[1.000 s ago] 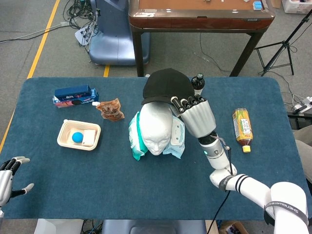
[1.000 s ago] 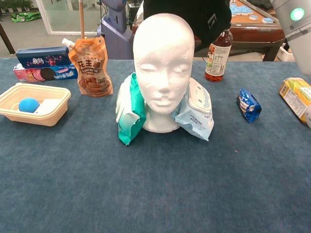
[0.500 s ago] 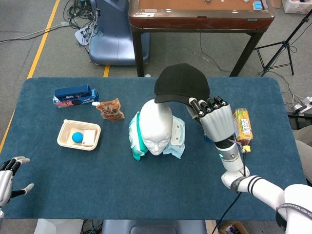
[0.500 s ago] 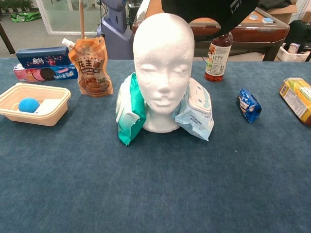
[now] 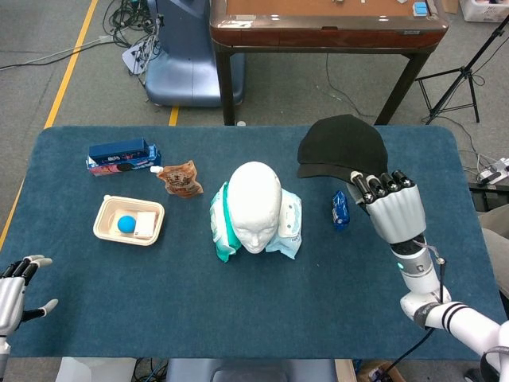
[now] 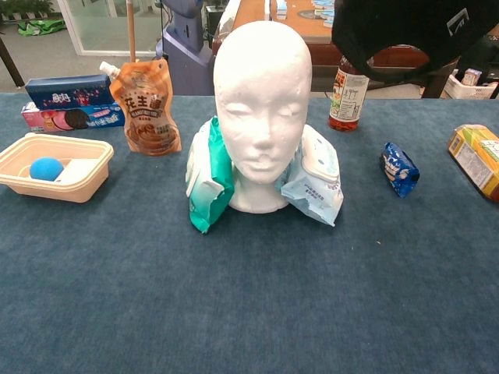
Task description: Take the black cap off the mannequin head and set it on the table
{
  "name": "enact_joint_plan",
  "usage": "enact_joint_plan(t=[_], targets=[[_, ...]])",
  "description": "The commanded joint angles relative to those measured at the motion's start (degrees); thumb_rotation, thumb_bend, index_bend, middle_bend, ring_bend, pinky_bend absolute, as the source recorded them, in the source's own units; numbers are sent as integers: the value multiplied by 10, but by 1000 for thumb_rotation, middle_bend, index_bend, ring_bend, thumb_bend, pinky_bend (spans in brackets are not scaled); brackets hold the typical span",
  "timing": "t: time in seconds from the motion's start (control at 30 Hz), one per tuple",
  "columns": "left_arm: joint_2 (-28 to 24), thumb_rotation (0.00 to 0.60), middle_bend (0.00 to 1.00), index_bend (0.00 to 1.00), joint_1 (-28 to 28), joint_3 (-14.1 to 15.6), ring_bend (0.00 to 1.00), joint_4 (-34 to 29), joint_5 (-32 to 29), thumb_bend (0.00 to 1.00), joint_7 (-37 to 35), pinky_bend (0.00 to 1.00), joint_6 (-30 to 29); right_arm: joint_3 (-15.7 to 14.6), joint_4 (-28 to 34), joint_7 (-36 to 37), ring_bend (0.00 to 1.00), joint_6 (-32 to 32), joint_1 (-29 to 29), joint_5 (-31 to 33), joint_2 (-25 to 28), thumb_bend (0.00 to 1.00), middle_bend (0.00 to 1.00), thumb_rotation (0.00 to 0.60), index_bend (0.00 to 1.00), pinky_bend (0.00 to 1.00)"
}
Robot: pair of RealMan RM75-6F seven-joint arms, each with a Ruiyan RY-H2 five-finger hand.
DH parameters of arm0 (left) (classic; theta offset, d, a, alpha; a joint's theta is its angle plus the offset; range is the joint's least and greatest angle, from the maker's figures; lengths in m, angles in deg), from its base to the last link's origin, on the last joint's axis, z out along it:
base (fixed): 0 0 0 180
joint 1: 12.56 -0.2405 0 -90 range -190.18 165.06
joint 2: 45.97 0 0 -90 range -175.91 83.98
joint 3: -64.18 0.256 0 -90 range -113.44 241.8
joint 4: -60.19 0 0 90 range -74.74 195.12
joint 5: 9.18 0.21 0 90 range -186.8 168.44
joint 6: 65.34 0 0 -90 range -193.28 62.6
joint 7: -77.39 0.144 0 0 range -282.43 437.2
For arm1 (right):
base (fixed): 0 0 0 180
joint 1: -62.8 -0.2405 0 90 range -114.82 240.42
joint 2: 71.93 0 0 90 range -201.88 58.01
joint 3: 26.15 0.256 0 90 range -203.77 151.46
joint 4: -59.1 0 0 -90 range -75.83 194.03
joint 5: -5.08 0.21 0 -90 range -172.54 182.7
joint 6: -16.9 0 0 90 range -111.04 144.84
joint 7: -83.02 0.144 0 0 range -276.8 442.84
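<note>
The white mannequin head [image 5: 254,203] [image 6: 263,109] stands bare at the table's middle. My right hand [image 5: 392,207] holds the black cap [image 5: 343,146] by its brim, lifted in the air to the right of the head. In the chest view the cap [image 6: 413,35] hangs at the top right, above the table, and the hand itself is out of frame. My left hand [image 5: 14,290] rests open at the near left edge, holding nothing.
Wet-wipe packs [image 6: 209,183] [image 6: 316,175] lean on the head's base. A blue snack packet [image 5: 339,209] and a drink carton [image 6: 477,156] lie right. A sauce bottle [image 6: 346,97], orange pouch [image 5: 180,178], biscuit box [image 5: 122,155] and tray with blue ball [image 5: 129,220] stand around.
My right hand has lifted the cap off the mannequin head and carried it to the right, leaving the head bare. The left hand stayed put.
</note>
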Motion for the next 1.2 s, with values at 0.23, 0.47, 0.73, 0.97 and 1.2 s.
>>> enact_joint_plan(t=[0.23, 0.47, 0.73, 0.97, 1.2], targets=[[0, 600, 261, 294, 0, 0, 259, 0, -1, 57, 2, 432, 1, -25, -125, 63, 975, -29, 21, 35, -39, 431, 1000, 600, 777, 1000], [0, 600, 261, 294, 0, 0, 259, -1, -1, 57, 2, 432, 0, -53, -222, 86, 975, -59, 35, 45, -68, 433, 1000, 600, 777, 1000], [2, 600, 261, 294, 1, 0, 259, -1, -4, 58, 4, 432, 3, -75, -292, 123, 975, -69, 39, 49, -109, 432, 1000, 600, 777, 1000], [0, 600, 262, 294, 0, 0, 259, -1, -3, 57, 1, 432, 0, -107, -298, 132, 974, -58, 62, 36, -122, 431, 1000, 600, 777, 1000], [-1, 600, 265, 294, 0, 0, 260, -2, -3, 57, 1, 432, 0, -142, -190, 138, 971, -54, 104, 27, -93, 272, 1000, 600, 697, 1000]])
